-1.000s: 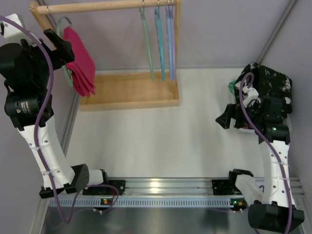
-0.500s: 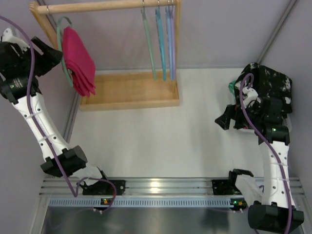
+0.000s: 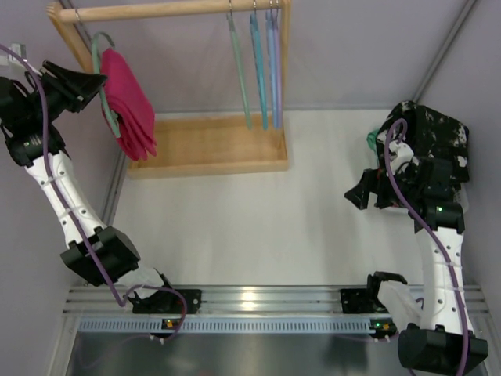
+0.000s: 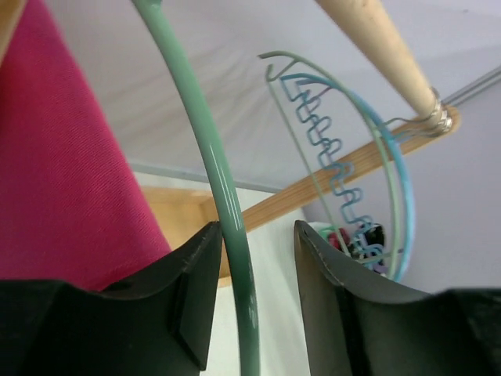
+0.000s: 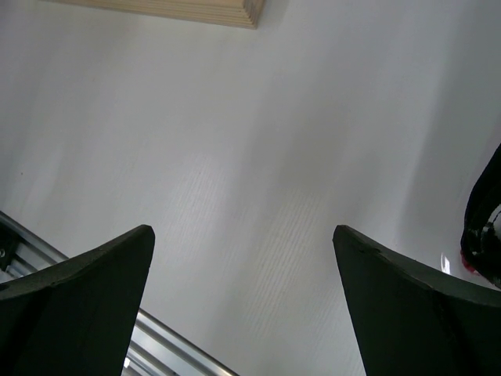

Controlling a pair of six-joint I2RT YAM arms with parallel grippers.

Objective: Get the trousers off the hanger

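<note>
The magenta-pink trousers (image 3: 129, 102) hang folded over the green-teal hanger (image 3: 102, 55) at the left end of the wooden rod. My left gripper (image 3: 92, 78) reaches in from the left at the hanger's upper arm. In the left wrist view the hanger's (image 4: 211, 157) thin bar runs between the jaws of the left gripper (image 4: 258, 227). It lies against the left finger (image 4: 200, 266), with a gap to the right one. The trousers (image 4: 63, 172) fill the left of that view. My right gripper (image 3: 358, 194) hovers wide open over bare table at the right (image 5: 243, 231), holding nothing.
A wooden rack has a top rod (image 3: 172, 9) and a base tray (image 3: 207, 145). Several thin blue, teal and lavender hangers (image 3: 254, 63) hang at the rod's right end. A black-and-white speckled clothes pile (image 3: 434, 133) lies behind the right arm. A metal rail (image 3: 250, 301) edges the near side.
My left gripper has moved right onto the hanger's upper arm, and its jaws have narrowed around the bar. The trousers swayed slightly. The right arm has not moved.
</note>
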